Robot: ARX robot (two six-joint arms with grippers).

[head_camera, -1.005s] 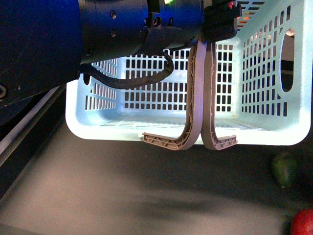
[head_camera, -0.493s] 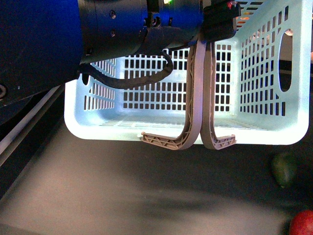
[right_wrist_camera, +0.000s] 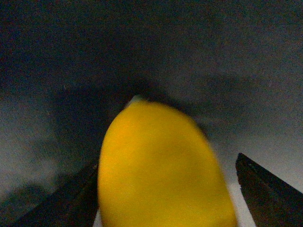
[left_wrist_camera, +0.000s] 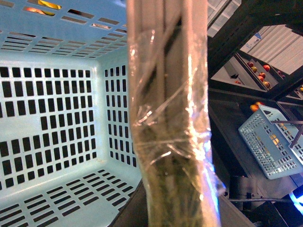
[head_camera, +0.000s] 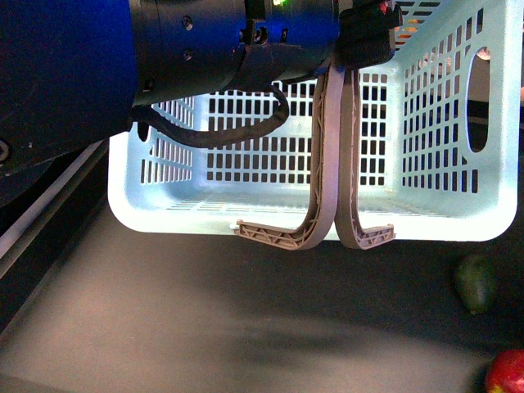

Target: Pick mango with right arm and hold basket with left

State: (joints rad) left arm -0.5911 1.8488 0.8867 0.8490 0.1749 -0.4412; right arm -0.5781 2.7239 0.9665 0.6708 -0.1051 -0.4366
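Mango [right_wrist_camera: 161,170] over dark grey tabletop [head_camera: 205,319], basket [head_camera: 426,131] hanging above it

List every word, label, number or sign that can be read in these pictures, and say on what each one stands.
No text can be read. The basket, its handles, the mango, the green fruit and the apple bear no print.
In the left wrist view, a small blue mark in the background is too small to read.
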